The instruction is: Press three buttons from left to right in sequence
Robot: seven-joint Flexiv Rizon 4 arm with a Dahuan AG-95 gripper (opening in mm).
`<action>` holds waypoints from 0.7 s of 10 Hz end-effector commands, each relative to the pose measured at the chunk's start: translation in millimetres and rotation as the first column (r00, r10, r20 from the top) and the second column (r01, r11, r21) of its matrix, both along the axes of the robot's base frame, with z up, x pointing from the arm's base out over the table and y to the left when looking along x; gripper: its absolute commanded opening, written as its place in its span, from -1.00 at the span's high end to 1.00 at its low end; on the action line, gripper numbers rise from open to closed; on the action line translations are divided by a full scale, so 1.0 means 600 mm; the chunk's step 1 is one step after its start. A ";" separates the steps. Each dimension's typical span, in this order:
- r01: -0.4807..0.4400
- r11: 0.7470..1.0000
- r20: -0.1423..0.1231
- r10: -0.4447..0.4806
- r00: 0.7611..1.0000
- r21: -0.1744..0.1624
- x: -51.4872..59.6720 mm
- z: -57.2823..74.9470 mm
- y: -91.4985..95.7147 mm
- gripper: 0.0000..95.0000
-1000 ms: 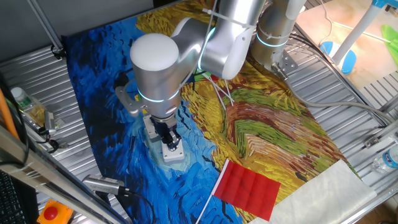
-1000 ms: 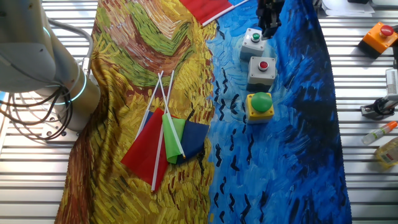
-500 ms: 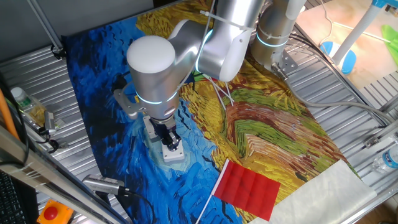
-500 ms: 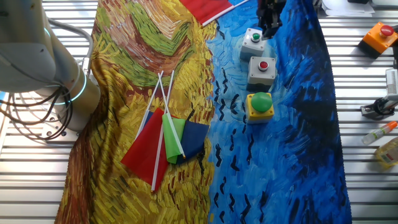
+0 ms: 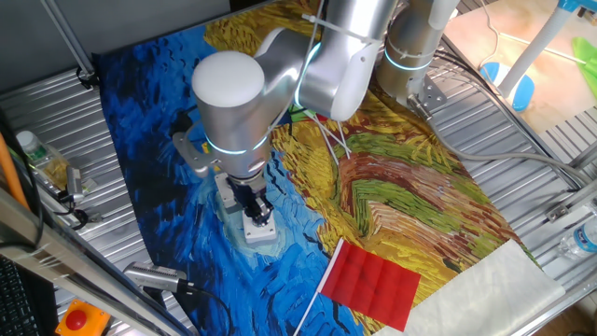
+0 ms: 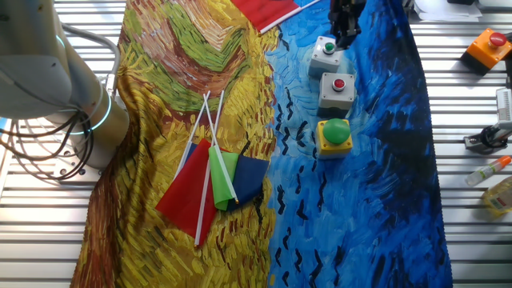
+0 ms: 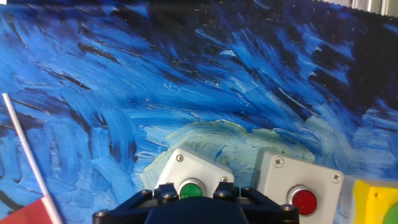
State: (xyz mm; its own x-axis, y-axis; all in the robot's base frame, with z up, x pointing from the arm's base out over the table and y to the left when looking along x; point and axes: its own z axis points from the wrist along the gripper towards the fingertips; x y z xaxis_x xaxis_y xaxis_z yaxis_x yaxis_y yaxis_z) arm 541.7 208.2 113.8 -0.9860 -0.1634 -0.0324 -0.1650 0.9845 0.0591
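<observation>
Three button boxes stand in a row on the blue part of the painted cloth. The yellow box with the big green dome is nearest, the grey box with the red button is in the middle, and the grey box with the small green button is farthest. My gripper points down at the small green button box, its tip at or just above the button; contact is unclear. In the hand view the small green button sits right ahead of my gripper, with the red button to its right. The hand view shows a finger gap.
A bundle of small flags lies on the yellow part of the cloth. A red flag lies past the button row. An orange box with a red button and bottles sit on the metal table beside the cloth.
The arm's upper part sways a few pixels left and back. The gripper stays over the box with the small green button.
</observation>
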 end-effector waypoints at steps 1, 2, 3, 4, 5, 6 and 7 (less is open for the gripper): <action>0.013 1.000 0.009 -0.013 1.000 0.003 -0.012 -0.006 0.016 0.20; 0.015 1.000 0.008 -0.015 1.000 0.004 -0.014 -0.006 0.020 0.20; 0.018 1.000 0.010 -0.018 1.000 0.006 -0.019 -0.009 0.025 0.20; 0.016 1.000 0.013 -0.016 1.000 0.008 -0.021 -0.010 0.027 0.20; 0.018 1.000 0.012 -0.018 1.000 0.008 -0.021 -0.011 0.030 0.20; 0.023 1.000 0.012 -0.023 1.000 0.009 -0.022 -0.016 0.035 0.20; 0.025 1.000 0.012 -0.025 1.000 0.009 -0.022 -0.019 0.039 0.20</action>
